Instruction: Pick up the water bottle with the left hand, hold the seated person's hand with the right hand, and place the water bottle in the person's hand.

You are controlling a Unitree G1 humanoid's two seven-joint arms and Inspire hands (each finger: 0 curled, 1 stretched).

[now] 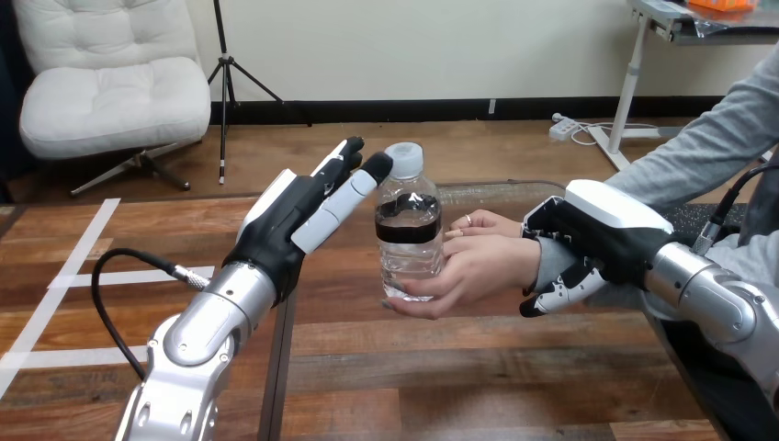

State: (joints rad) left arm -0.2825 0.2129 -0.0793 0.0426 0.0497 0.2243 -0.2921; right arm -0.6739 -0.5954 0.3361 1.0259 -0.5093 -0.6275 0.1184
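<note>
Left hand (280,220): fingers straight, spread, tips just beside the cap (404,158).
Water bottle (409,234): upright, right of those fingers, in the person's hand (482,266).
Right hand (597,239): fingers curled round the person's wrist (551,262).
Judgement: bottle delivered; left hand needs only clear leftward.

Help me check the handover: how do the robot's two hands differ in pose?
The black-and-white left hand has straight fingers, open beside the cap of the clear plastic water bottle; the right hand curls its fingers round the person's grey-sleeved wrist. The left hand slants upward; the right hand lies level. Both have white back shells.
</note>
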